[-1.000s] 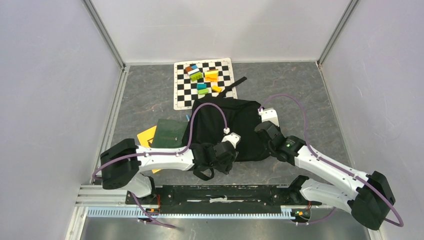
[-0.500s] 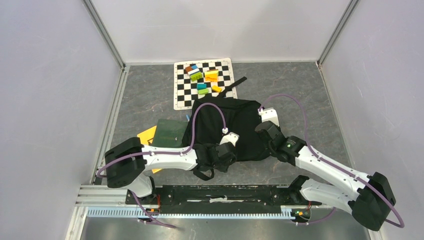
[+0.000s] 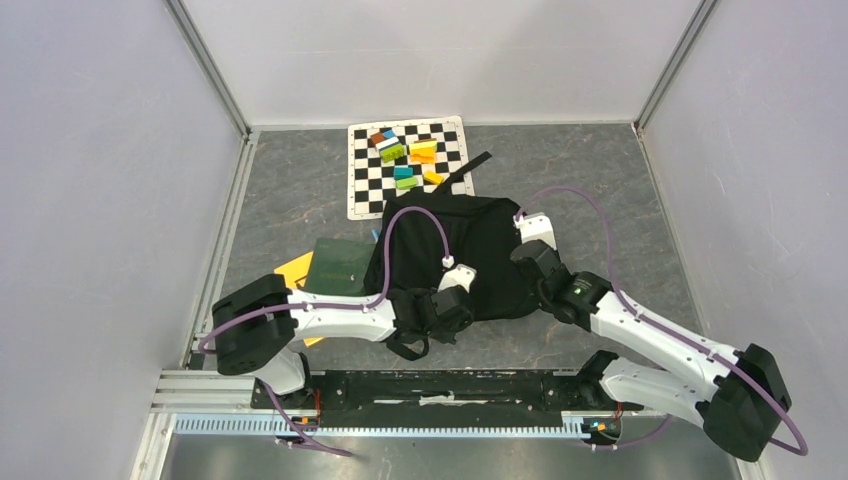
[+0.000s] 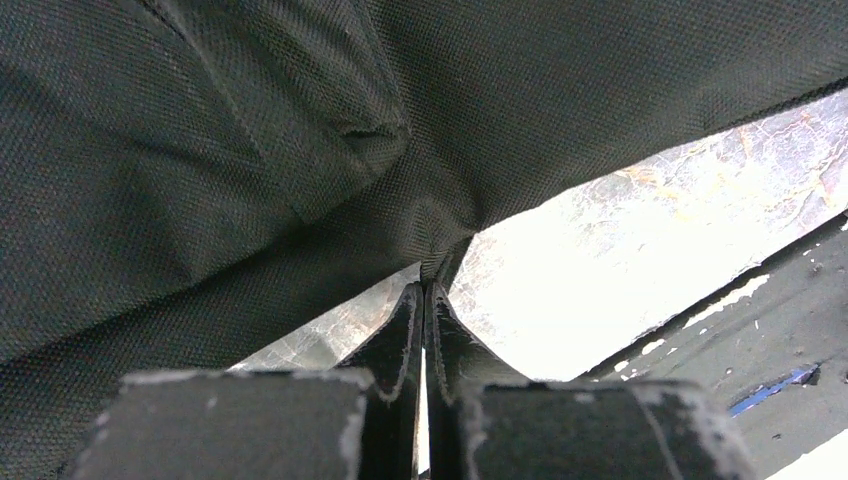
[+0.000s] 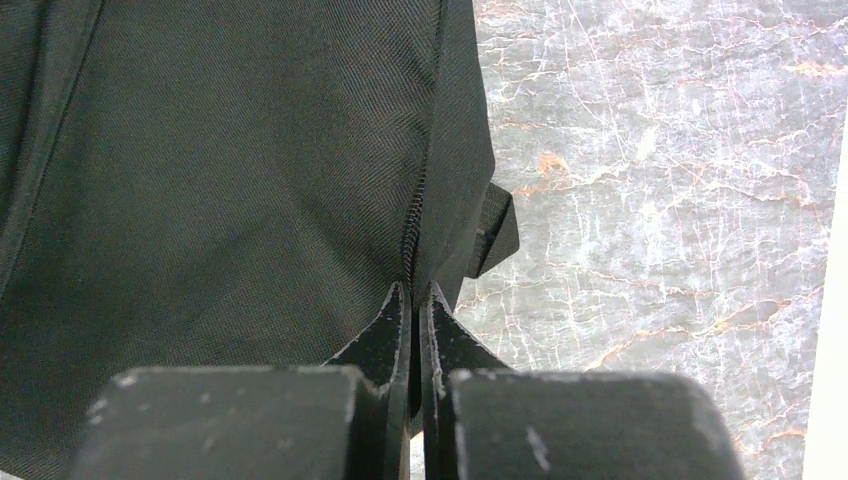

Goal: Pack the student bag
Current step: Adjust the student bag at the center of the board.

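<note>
The student bag (image 3: 480, 250) is a soft black fabric backpack lying on the grey table in the middle of the top view. My left gripper (image 3: 452, 312) is at the bag's near edge, and in the left wrist view the left gripper (image 4: 428, 290) is shut on a fold of the student bag (image 4: 250, 150) that runs into its fingertips. My right gripper (image 3: 527, 262) is at the bag's right side. In the right wrist view the right gripper (image 5: 412, 288) is shut on the zip seam of the student bag (image 5: 230, 180).
A black-and-white checkered mat (image 3: 365, 195) with several coloured blocks (image 3: 405, 152) lies at the back. A black strap (image 3: 468, 170) reaches onto it. A green notebook (image 3: 340, 265) and an orange one (image 3: 293, 270) lie left of the bag. The black rail (image 3: 440, 385) runs along the near edge.
The left gripper's jaws have closed onto the bag's near edge, and the left arm has shifted a little to the right. The right arm has stayed put.
</note>
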Robot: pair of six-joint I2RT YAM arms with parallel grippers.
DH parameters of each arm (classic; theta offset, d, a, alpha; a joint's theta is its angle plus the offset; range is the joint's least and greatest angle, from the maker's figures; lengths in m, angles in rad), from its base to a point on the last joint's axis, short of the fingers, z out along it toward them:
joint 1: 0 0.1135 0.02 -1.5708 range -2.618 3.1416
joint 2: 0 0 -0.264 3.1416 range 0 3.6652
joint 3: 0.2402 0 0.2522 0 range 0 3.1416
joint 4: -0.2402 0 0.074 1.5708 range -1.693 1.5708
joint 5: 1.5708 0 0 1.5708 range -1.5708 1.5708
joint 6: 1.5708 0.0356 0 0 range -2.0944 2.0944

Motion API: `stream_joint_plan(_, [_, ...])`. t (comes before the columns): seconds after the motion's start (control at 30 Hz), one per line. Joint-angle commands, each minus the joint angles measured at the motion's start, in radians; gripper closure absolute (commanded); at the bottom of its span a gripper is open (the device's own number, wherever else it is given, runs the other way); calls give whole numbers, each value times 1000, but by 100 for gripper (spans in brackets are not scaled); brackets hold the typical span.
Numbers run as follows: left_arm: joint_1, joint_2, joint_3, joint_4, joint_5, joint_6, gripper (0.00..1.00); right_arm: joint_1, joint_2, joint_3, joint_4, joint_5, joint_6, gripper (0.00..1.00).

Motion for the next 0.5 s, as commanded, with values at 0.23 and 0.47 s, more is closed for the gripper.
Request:
stream_joint_plan(0.23, [1,-75,-53,118,4,-127,98,-31,140,174,170,-74,-86,85])
stream_joint_plan(0.47, [40,-111,-59,165,19,-164,98,-31,20,137,85,-166,31,20])
